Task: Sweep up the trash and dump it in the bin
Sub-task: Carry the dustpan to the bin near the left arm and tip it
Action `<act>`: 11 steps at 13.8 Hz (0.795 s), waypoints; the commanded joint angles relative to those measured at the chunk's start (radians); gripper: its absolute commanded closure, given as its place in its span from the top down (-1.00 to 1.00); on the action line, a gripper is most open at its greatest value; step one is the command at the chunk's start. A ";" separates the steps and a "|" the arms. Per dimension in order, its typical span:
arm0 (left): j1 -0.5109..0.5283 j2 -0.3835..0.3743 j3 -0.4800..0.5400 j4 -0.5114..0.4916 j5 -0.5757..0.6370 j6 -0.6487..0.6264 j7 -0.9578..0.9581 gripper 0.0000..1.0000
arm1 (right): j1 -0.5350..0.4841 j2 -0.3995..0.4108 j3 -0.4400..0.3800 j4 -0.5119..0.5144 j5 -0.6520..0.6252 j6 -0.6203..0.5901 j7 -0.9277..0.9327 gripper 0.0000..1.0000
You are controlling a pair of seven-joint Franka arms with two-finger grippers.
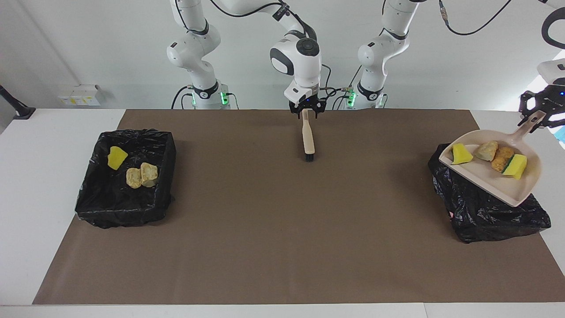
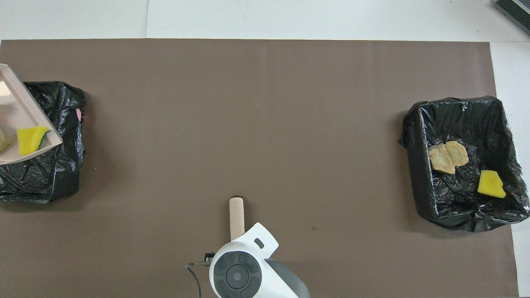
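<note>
The beige dustpan (image 1: 499, 183) hangs over the black-lined bin (image 1: 485, 212) at the left arm's end of the table. My left gripper (image 1: 536, 115) is shut on its handle. In the pan lie trash pieces: a yellow sponge chunk (image 1: 461, 154), a tan lump (image 1: 486, 150), an orange lump (image 1: 502, 158) and a yellow-green sponge (image 1: 517, 166). The overhead view shows only the pan's corner (image 2: 16, 111) with one sponge (image 2: 29, 140). A brush (image 1: 308, 139) lies on the mat mid-table. My right gripper (image 1: 307, 110) stands open around its handle's end.
A second black-lined bin (image 1: 101, 198) at the right arm's end holds a yellow chunk (image 1: 116, 157) and two tan lumps (image 1: 141, 175). A brown mat (image 1: 273, 229) covers the table. The right arm's wrist (image 2: 238, 273) covers the brush handle's (image 2: 236, 215) near end from above.
</note>
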 commanded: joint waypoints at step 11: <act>-0.059 0.034 -0.017 0.021 0.476 0.155 0.134 -1.00 | -0.473 -0.009 -0.011 0.454 -0.118 -0.528 -0.652 1.00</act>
